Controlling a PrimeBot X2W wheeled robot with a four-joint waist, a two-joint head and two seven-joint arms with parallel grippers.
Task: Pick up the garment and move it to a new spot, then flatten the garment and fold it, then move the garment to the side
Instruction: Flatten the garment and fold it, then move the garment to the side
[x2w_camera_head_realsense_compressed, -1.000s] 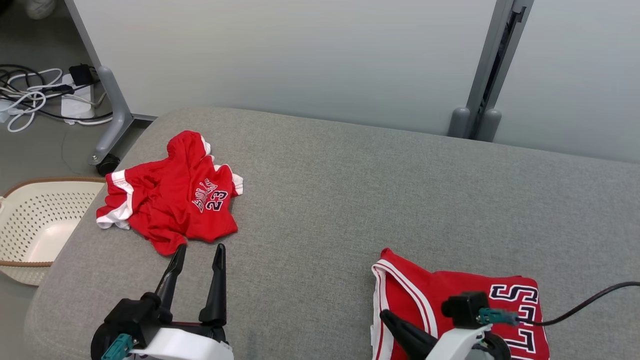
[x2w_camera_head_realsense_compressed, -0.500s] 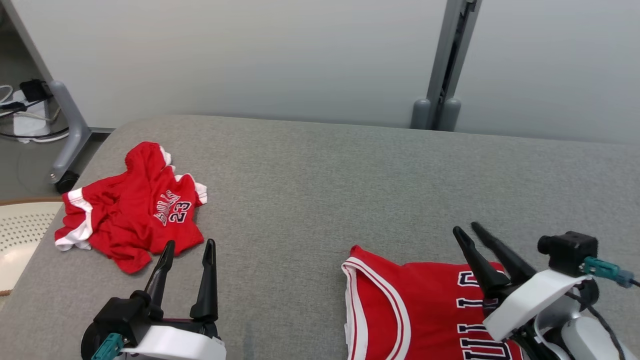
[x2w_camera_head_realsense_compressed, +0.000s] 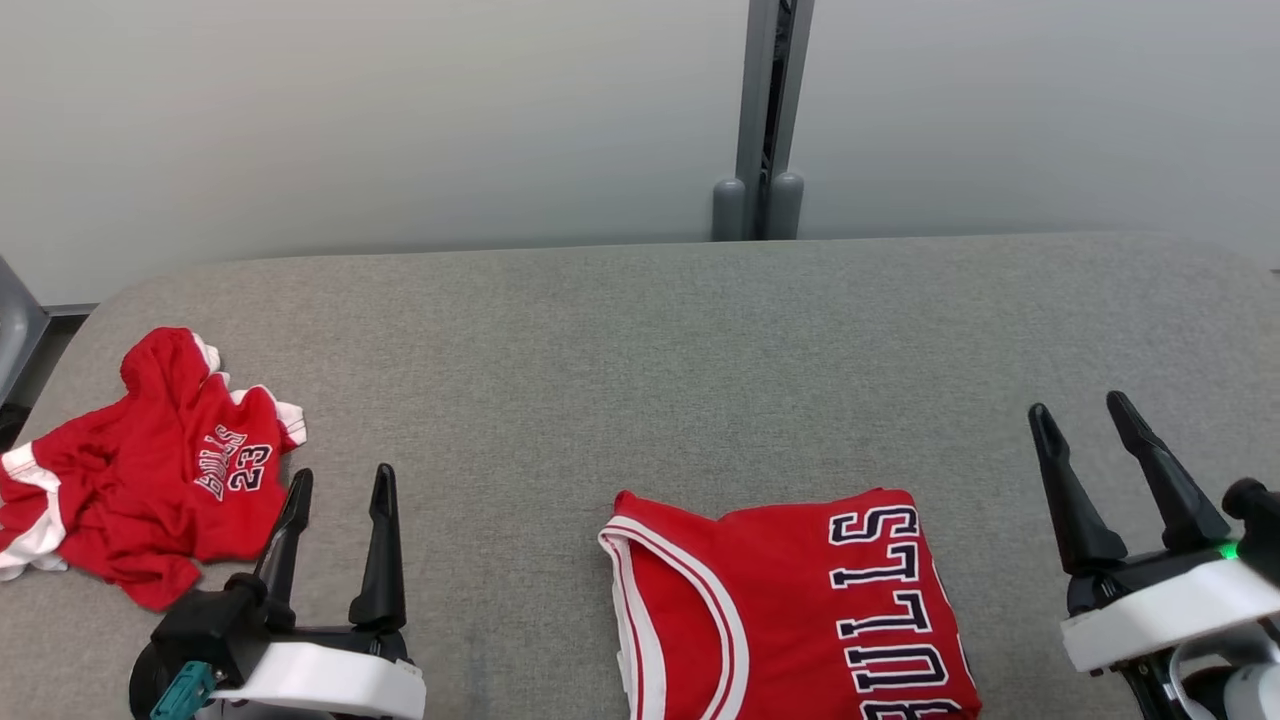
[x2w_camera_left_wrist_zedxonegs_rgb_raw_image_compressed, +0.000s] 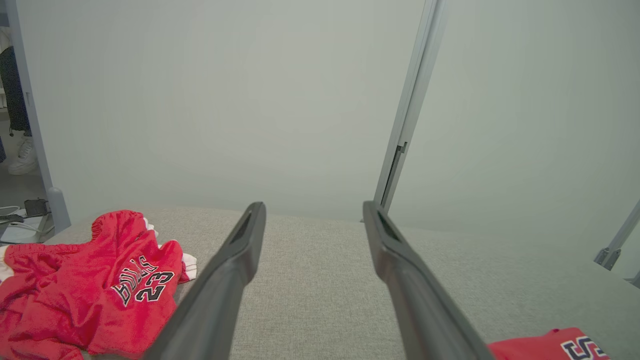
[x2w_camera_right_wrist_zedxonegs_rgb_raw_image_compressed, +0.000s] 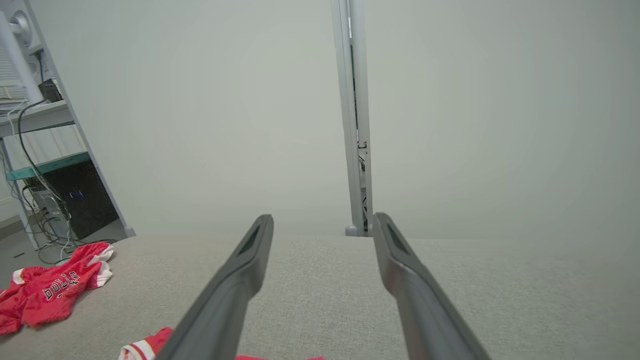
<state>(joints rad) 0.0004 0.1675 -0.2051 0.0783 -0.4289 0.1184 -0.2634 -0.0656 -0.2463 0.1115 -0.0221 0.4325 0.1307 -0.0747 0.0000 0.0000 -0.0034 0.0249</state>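
Head view, garment: the folded red jersey (x2w_camera_head_realsense_compressed: 790, 610), a flat rectangular fold of smooth knit with white-striped trim and dark block letters, is laid on the grey woven surface (x2w_camera_head_realsense_compressed: 640, 350), a padded top with rounded corners.
Head view, second garment: the crumpled red garment (x2w_camera_head_realsense_compressed: 150, 480), soft and creased with white hems and a printed 23, is seen well apart to the left of the folded red jersey.
Head view, left gripper: the left gripper (x2w_camera_head_realsense_compressed: 342, 473) is held between the two garments, its long dark tapered fingers spread wide with nothing between them.
Head view, right gripper: the right gripper (x2w_camera_head_realsense_compressed: 1077, 404) is held just right of the folded red jersey, spread wide, clear of the cloth.
Head view, backdrop: a grey metal post (x2w_camera_head_realsense_compressed: 765, 110) is set between pale matte panels behind the folded red jersey.
Left wrist view: a lettered corner of the folded red jersey (x2w_camera_left_wrist_zedxonegs_rgb_raw_image_compressed: 550, 345) is seen right of the parted fingers.
Right wrist view: the striped trim of the folded red jersey (x2w_camera_right_wrist_zedxonegs_rgb_raw_image_compressed: 145, 347) is seen beside the left finger.
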